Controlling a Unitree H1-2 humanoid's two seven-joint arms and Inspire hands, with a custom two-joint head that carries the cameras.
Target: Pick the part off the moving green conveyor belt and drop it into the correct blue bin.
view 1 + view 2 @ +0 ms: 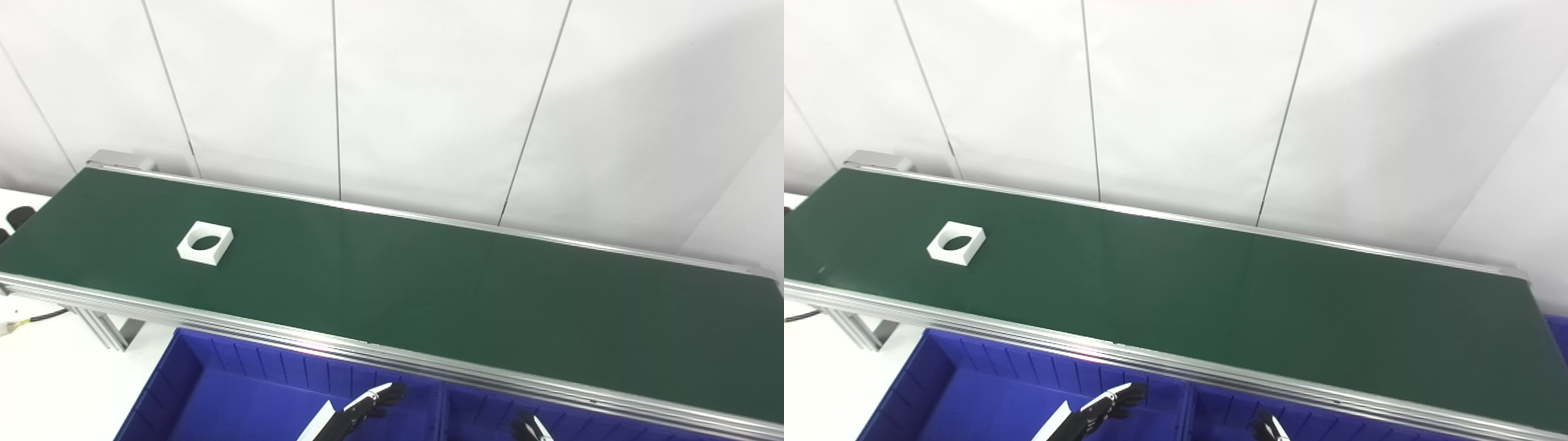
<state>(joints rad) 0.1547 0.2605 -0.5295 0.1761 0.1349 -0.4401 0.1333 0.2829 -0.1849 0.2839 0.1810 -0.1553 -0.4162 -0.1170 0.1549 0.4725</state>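
A white square part (206, 243) with a round hole lies flat on the green conveyor belt (429, 288), toward its left end. It also shows in the right eye view (957, 243). My left hand (367, 407) is low at the bottom edge, above the left blue bin (202, 392), fingers apart and empty. Only the fingertips of my right hand (531, 427) show at the bottom edge, above the right blue bin (490, 410). Both hands are far from the part, to its lower right.
The belt's metal rail (343, 349) runs between the bins and the belt. A white panelled wall stands behind. A white table surface (55, 373) with a cable lies at the lower left.
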